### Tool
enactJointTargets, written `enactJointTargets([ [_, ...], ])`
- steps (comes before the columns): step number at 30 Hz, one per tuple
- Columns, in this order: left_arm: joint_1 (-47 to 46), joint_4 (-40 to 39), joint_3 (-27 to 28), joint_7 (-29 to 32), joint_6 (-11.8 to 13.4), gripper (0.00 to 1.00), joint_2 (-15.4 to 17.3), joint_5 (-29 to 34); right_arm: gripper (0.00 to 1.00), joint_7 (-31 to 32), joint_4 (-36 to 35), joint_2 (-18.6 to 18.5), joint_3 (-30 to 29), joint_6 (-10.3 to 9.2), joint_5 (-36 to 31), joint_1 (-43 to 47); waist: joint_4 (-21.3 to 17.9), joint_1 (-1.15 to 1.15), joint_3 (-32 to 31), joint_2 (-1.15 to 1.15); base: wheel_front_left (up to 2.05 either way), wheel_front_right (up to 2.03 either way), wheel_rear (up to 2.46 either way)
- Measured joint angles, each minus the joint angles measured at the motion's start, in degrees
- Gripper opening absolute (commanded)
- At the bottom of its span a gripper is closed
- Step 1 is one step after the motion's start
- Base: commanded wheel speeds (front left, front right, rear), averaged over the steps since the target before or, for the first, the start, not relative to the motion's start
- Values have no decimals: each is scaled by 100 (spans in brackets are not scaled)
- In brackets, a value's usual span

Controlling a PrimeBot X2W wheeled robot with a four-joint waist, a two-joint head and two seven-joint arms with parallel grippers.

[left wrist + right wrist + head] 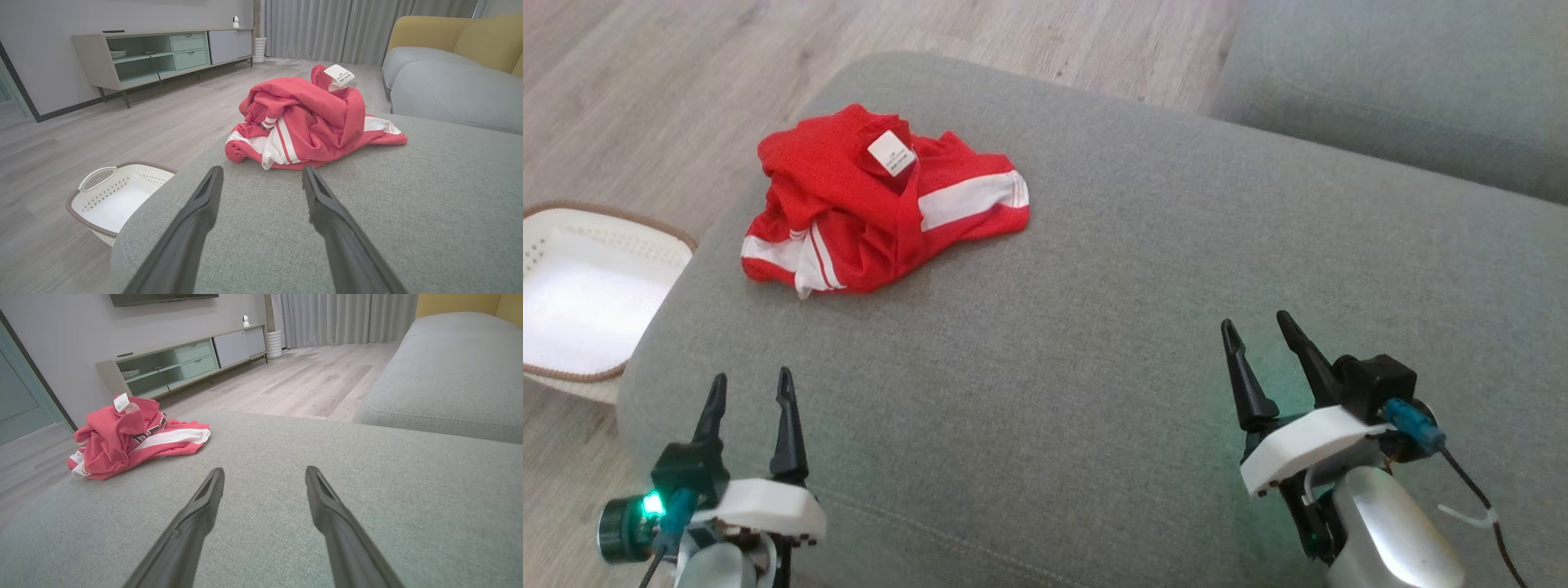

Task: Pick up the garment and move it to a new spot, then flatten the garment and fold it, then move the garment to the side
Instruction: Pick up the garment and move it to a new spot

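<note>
A crumpled red white-striped garment (882, 204) lies bunched on the grey fabric sofa (1094, 269), its shape hidden and its white label (892, 153) unreadable. The left claw (752, 377) and right claw (1255, 320) gape empty.

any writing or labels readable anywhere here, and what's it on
White tag on the crumpled red garment: a few lines of small print, too blurred to read.
Dark lettering on the garment's fabric, seen in the right wrist view: mostly hidden in the folds, not readable.
No other text, brand, number or sign that I can make out.
</note>
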Motion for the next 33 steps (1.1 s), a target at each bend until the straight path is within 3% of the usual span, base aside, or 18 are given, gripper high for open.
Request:
enactJointTargets([
  [7, -82, -88, -5, 0, -10, 100, -18, 0, 100, 0, 46, -1, 41, 0, -2, -51, -95, 0, 201, 0, 0, 0, 0],
  [11, -616, -15, 110, -1, -44, 100, 9, -51, 100, 0, 69, -3, 0, 0, -69, -219, -232, 0, 393, 0, 0, 0, 0],
  [17, -1837, 932, 301, -19, 51, 100, 459, -51, 100, 0, 62, -10, -33, 0, -235, -446, -513, 1, 747, 0, 0, 0, 0],
  [25, -3230, 2338, 411, 198, -149, 100, 1081, -394, 100, 0, -132, -182, -27, 0, -323, -809, -933, 1, 1454, 0, 0, 0, 0],
  [33, -3690, 3273, 436, 424, -212, 100, 1204, -931, 100, -7, -264, -270, -16, 0, -363, -975, -1276, 1, 1954, 0, 0, 0, 0],
])
